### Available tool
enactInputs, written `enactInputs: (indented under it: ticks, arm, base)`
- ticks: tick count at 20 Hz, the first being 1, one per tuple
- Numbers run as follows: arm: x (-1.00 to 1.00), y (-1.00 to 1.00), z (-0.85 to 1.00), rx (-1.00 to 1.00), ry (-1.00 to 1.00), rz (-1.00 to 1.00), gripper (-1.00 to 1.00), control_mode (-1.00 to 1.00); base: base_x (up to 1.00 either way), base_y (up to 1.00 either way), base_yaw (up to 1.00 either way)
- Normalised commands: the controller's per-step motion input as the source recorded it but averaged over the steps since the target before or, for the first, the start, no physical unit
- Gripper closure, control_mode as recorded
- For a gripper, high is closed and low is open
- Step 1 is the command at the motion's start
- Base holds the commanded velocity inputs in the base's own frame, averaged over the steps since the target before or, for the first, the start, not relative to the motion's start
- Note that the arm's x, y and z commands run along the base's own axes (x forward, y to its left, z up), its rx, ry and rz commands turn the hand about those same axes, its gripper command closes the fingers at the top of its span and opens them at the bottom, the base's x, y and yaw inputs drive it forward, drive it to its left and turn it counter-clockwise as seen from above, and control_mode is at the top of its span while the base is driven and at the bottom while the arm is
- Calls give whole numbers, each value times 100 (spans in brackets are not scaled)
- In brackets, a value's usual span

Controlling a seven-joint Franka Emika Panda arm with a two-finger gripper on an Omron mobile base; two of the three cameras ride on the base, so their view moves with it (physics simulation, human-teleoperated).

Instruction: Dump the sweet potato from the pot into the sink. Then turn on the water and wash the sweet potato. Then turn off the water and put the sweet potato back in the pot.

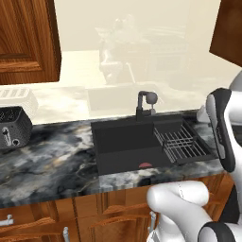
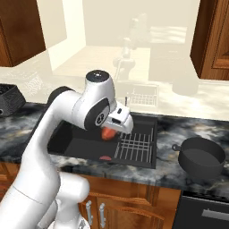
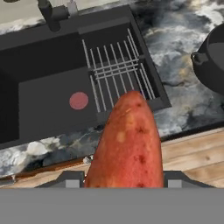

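— Orange-red and speckled, the sweet potato (image 3: 127,144) sits between the fingers (image 2: 107,133), which are closed on its sides. From the hand view it runs lengthwise up from the bottom of the picture, its tip pointing toward the wire rack (image 3: 117,72).

— And from the base?

— From the right base view the sweet potato shows as a small orange lump under the white hand, held in the air over the sink (image 2: 80,147), near the left edge of the rack. Nothing under it touches it.

— Where is the pot (image 2: 201,157)?

— Black, round, upright, standing on the dark marbled surface (image 2: 174,129) to the right of the sink, well apart from the hand. One small side handle faces the basin. The hand view catches its rim and handle at the right edge.

— Anything in the basin?

— A flat red oval sliver (image 3: 79,100) lies on the basin floor near the front wall, left of the rack. The left base view shows it close to the front edge as well.

— The faucet (image 1: 145,105)?

— Black, at the back of the sink; I see no stream of water. A dark toaster (image 1: 13,126) stands on the surface far to the left.
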Motion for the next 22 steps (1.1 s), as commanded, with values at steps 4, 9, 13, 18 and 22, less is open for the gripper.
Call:
enactInputs:
  ticks: [4,9,13,18,22]
  arm:
    - [36,-97,-8,0,0,-1,100,-100]
    - [38,-82,-32,0,0,-4,100,-100]
    - [32,-88,-41,0,0,-9,100,-100]
    - [37,-84,-38,0,1,-10,100,-100]
    - [30,-83,-27,2,8,-7,100,-100]
  base:
    - [0,0,0]
    - [0,0,0]
    - [0,0,0]
    - [0,0,0]
    - [0,0,0]
